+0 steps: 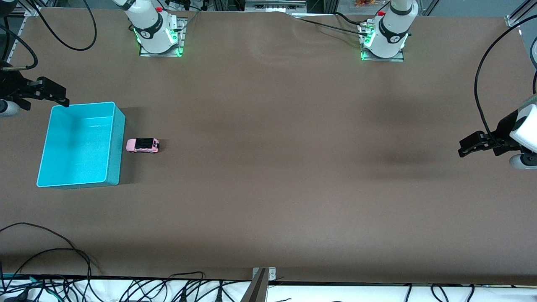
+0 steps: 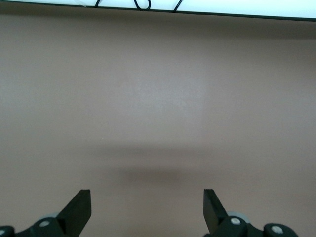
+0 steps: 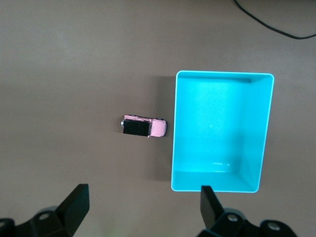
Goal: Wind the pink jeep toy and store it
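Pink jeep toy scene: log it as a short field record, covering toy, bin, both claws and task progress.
toy: pink jeep toy on its wheels on the table, beside the turquoise bin, toward the right arm's end
bin: holds nothing, toy outside it
right claw: open, over the bin's corner nearest the right arm's base, holding nothing
left claw: open, waiting over bare table at the left arm's end
progress: toy not grasped, not stored
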Controlling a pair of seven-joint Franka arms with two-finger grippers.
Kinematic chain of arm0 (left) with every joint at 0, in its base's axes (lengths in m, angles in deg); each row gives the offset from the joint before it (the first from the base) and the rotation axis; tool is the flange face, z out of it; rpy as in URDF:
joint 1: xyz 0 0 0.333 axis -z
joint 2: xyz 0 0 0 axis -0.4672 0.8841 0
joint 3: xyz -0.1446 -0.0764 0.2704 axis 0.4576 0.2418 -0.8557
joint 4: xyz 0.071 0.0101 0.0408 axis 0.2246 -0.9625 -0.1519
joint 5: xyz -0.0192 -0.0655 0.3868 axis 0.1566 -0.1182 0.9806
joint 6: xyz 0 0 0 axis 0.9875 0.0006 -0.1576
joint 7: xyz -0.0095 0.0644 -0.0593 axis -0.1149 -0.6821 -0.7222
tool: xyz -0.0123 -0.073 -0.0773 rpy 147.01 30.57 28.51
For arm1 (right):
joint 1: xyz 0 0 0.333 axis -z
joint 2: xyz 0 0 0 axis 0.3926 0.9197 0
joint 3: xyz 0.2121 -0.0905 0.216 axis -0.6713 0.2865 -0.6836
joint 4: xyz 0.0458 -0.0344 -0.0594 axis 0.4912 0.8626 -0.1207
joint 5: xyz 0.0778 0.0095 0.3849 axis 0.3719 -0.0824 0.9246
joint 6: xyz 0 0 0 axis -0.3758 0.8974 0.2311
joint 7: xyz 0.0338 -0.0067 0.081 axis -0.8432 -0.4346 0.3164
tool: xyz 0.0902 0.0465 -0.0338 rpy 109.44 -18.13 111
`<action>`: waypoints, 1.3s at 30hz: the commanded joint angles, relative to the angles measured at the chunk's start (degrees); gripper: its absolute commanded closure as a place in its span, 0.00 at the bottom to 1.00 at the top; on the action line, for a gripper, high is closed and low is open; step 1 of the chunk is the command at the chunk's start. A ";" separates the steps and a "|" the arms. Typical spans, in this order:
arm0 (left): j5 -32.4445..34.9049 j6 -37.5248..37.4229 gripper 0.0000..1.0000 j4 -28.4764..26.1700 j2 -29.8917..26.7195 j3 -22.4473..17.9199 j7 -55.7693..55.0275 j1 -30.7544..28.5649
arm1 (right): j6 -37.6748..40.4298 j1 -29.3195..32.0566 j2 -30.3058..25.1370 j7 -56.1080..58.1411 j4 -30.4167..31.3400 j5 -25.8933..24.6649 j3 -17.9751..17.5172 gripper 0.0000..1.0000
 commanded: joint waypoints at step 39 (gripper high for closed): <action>-3.03 -2.75 0.00 -3.10 -4.55 3.89 -2.71 -1.58 | 0.36 -0.13 0.45 -0.44 -0.91 -0.38 -0.29 0.00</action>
